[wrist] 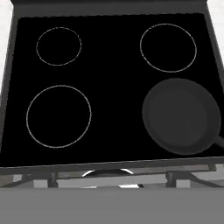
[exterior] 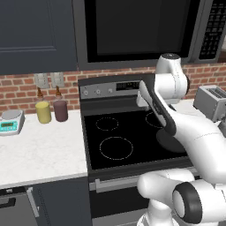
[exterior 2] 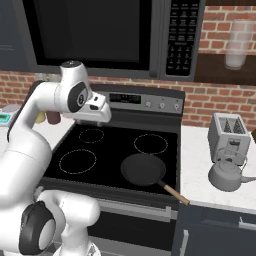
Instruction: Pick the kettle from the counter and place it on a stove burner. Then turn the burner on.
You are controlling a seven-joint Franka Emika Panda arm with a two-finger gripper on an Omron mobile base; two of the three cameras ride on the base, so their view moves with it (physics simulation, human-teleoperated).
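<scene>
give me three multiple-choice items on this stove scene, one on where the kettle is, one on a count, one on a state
1. Where does the kettle stand?
A. on the counter right of the stove, in front of the toaster
B. on a front burner
C. beside the kitchen scale

2. How many white-outlined burner rings are uncovered on the black glass?
A. one
B. three
C. five

3. What lies on the front right burner?
A. nothing
B. the kettle
C. a dark frying pan

Answers:
1 A: the right base view shows the grey kettle on the white counter just ahead of the toaster.
2 B: the hand view shows three open rings, the fourth burner hidden under the pan.
3 C: the pan rests there, its wooden handle pointing toward the stove's front edge.
</scene>
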